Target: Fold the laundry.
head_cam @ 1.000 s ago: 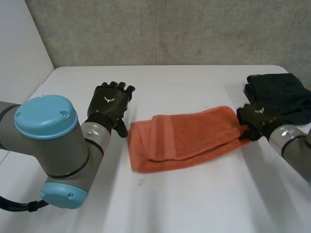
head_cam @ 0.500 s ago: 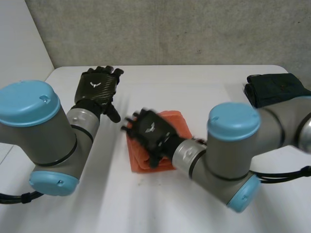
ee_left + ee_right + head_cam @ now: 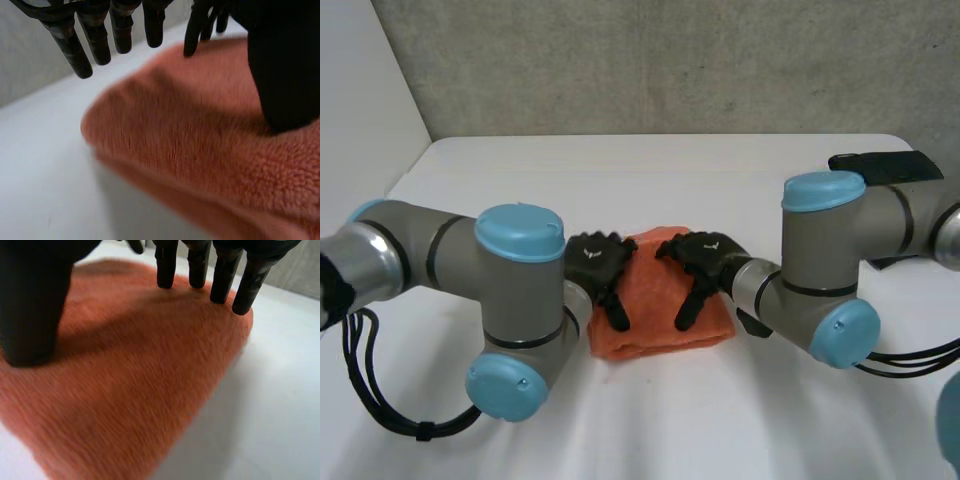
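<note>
Folded towel (image 3: 656,300) at the middle of the table (image 3: 650,420), both hands on it.

I find the orange towel doubled into a compact pad. The left hand (image 3: 597,262) lies on its left part and the right hand (image 3: 702,255) on its right part. In each wrist view the fingers (image 3: 100,35) (image 3: 225,275) hang straight and released over the cloth, with the thumb pressed down on it. A dark cloth (image 3: 880,165) lies at the table's far right corner, well apart, behind the right arm.
</note>
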Motion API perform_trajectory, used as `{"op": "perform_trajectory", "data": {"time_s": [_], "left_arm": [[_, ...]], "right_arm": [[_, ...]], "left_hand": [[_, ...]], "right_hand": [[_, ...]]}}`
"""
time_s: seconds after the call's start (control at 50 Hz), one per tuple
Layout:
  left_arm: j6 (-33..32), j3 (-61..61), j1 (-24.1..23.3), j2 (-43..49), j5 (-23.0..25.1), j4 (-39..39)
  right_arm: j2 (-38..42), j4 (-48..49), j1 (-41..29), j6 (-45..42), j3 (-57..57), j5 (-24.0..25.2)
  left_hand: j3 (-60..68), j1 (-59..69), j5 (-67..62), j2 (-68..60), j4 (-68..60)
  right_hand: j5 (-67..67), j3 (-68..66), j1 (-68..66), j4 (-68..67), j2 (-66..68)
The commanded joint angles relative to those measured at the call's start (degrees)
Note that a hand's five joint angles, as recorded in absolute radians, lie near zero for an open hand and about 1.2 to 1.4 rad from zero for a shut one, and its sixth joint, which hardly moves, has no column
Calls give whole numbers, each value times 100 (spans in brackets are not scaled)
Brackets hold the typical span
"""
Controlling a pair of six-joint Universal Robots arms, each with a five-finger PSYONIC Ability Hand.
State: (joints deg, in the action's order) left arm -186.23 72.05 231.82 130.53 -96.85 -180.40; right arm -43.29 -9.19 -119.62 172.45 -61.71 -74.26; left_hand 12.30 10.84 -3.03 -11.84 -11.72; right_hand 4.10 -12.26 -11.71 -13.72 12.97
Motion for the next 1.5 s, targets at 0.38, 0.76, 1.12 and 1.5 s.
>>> {"op": "perform_trajectory", "data": {"time_s": [0.38,0.76,1.12,1.5], "left_arm": [[-133,-209,354,-1995,833,488],[262,-253,812,-2752,1828,1332],[377,-201,829,-2699,1819,1323],[570,-174,847,-2699,1828,1305]], "right_arm": [[-2121,1446,-52,-853,-1913,-730],[-1428,2720,-650,-1213,-3110,-801],[-690,3072,-641,-1451,-2556,-818],[-417,3090,-650,-1592,-2187,-959]], "left_hand": [[-23,123,97,-22,-34],[-6,140,80,-39,-51],[-6,140,80,-39,-51],[11,157,63,-56,-68]], "right_hand": [[-410,226,171,372,-297],[-410,226,171,372,-297],[910,-1094,-1149,-949,1024],[1230,-1414,-1469,-1269,1343]]}}
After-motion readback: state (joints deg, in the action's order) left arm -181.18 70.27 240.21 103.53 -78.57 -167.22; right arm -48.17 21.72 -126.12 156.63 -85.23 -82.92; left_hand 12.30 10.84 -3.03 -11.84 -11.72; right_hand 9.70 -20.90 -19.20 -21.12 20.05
